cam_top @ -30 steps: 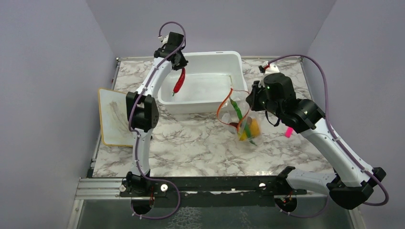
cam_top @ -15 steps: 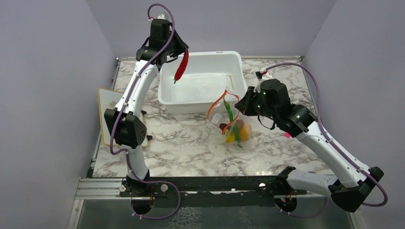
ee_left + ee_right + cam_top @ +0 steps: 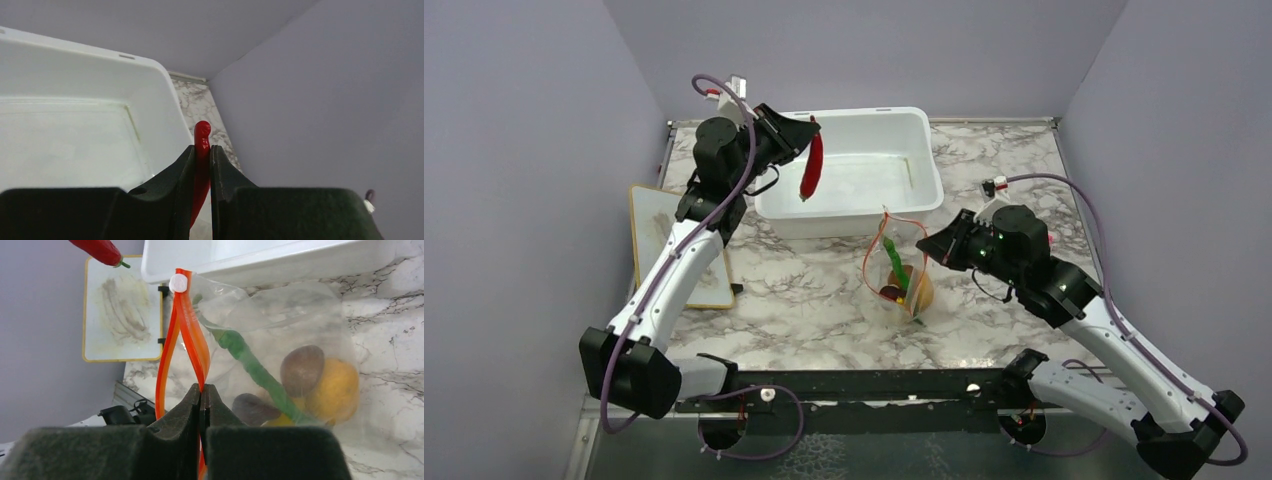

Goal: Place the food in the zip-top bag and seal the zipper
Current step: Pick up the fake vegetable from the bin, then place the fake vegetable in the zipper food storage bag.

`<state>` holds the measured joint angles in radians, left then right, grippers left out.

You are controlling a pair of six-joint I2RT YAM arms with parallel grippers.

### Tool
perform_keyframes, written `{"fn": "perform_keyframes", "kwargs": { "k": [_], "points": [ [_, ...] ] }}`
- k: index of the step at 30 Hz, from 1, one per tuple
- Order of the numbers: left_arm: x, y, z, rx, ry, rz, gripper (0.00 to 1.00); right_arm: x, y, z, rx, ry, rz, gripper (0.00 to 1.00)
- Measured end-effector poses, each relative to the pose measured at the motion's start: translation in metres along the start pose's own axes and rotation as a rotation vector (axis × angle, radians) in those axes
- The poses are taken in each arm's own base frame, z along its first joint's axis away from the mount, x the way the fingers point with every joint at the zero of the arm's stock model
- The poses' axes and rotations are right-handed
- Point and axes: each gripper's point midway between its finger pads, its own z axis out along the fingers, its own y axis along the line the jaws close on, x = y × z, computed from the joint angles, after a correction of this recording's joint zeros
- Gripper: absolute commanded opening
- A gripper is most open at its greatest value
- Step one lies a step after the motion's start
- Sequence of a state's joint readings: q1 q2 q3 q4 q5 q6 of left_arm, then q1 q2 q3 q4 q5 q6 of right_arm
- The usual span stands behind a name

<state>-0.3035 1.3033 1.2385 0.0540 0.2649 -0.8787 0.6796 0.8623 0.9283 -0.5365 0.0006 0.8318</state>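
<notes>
My left gripper [image 3: 808, 130] is shut on the red chili [image 3: 811, 166], which hangs above the white tub's left side; the chili also shows between the fingers in the left wrist view [image 3: 202, 145]. My right gripper [image 3: 931, 247] is shut on the orange-red zipper [image 3: 192, 345] of the clear zip-top bag [image 3: 902, 280] and holds its mouth up and open. Inside the bag lie a long green pod [image 3: 250, 365], a brown ball [image 3: 301, 370], an orange fruit [image 3: 337, 390], a dark red piece [image 3: 252, 409] and a bit of yellow banana [image 3: 281, 421]. The chili's tip shows at the right wrist view's top left [image 3: 100, 250].
The white rectangular tub [image 3: 894, 130] stands at the back centre of the marble table, just behind the bag. A yellow-rimmed board [image 3: 654, 250] lies at the table's left edge. A black rail [image 3: 864, 385] runs along the near edge.
My left arm has swung the chili higher above the tub's left side. My right gripper has carried the bag left and toward the near edge.
</notes>
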Motion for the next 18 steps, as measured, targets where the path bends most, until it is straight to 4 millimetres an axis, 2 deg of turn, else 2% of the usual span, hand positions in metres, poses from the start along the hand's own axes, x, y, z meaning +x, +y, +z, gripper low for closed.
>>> {"fn": "perform_keyframes", "kwargs": {
  "k": [4,9,14,18],
  "points": [
    [-0.007,-0.031,-0.02,0.123,-0.038,-0.012,0.06,-0.001,0.005,-0.006,-0.04,-0.026,0.057,0.01],
    [0.001,-0.058,-0.029,0.235,0.003,-0.024,0.08,0.009,0.002,0.0,-0.051,-0.012,0.125,0.01],
    [0.026,-0.079,-0.034,0.32,0.087,-0.038,0.08,0.011,0.005,0.02,-0.048,0.012,0.148,0.01],
    [0.065,-0.093,-0.038,0.369,0.188,-0.062,0.08,0.007,0.012,0.033,-0.048,0.032,0.158,0.01]
  ]
}}
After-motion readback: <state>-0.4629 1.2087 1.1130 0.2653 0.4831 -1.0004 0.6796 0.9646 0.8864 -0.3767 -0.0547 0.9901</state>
